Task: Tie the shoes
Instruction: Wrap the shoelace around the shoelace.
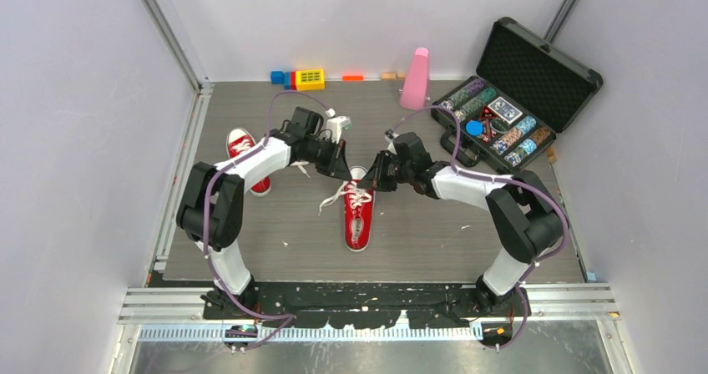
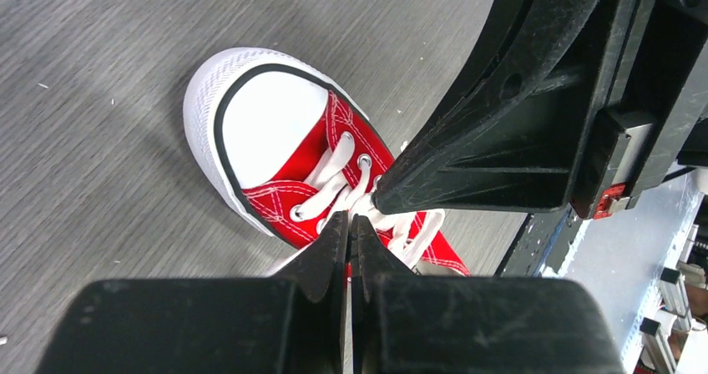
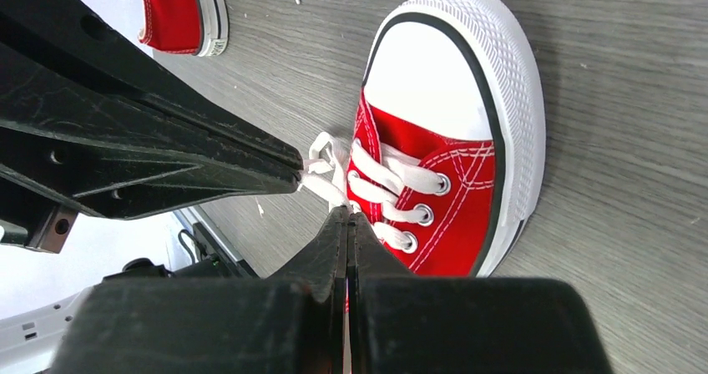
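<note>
A red shoe (image 1: pixel 359 217) with a white toe cap lies mid-table, toe toward the arms. Both grippers meet over its lace end. My left gripper (image 1: pixel 346 172) is shut, its tips (image 2: pixel 351 219) pinched on a white lace (image 2: pixel 334 167) above the shoe (image 2: pixel 275 132). My right gripper (image 1: pixel 375 179) is shut too, its tips (image 3: pixel 346 214) closed where a lace strand (image 3: pixel 324 184) runs in beside the shoe (image 3: pixel 442 115). The two sets of fingers nearly touch. The second shoe (image 1: pixel 244 147) lies at the left, partly under my left arm, and shows its red upper and white laces.
An open black case (image 1: pixel 513 98) of poker chips sits at the back right. A pink cone (image 1: pixel 415 78) and coloured blocks (image 1: pixel 302 78) stand along the back wall. Grey walls close in both sides.
</note>
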Robot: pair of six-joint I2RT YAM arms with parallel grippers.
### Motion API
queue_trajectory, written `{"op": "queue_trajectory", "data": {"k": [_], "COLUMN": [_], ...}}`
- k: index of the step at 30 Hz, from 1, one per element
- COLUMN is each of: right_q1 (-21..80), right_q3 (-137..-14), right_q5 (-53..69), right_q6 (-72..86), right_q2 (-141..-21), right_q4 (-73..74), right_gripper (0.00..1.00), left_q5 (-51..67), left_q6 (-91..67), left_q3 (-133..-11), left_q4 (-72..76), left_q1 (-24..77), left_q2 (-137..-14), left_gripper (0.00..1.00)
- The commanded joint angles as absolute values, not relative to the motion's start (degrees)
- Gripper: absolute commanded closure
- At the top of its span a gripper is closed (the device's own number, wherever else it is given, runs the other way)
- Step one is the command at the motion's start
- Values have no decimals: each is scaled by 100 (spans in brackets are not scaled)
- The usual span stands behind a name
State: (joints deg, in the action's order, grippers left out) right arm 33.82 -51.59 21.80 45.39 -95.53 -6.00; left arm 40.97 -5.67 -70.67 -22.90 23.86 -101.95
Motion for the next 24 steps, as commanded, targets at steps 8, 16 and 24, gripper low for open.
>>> {"op": "queue_trajectory", "data": {"k": [8, 16, 24], "right_q1": [3193, 3108, 3011], "right_q3": [-5501, -5489, -5372], "right_q5": [2730, 2899, 3063], "right_q6": [4691, 4789, 4859], "right_q2": [-9962, -10126, -10008], "right_q4": [-996, -1140, -1267], "right_gripper": [96, 85, 74], "left_q5": [3777, 3705, 3726], "left_q6": [-1020, -1151, -1165], "left_q3": [-7075, -7084, -7088], "left_q4": [-2017, -2060, -2081], "left_q1": [2349, 2351, 2349], "left_q2": [-10149, -10181, -10213], "left_gripper": [100, 100, 100]}}
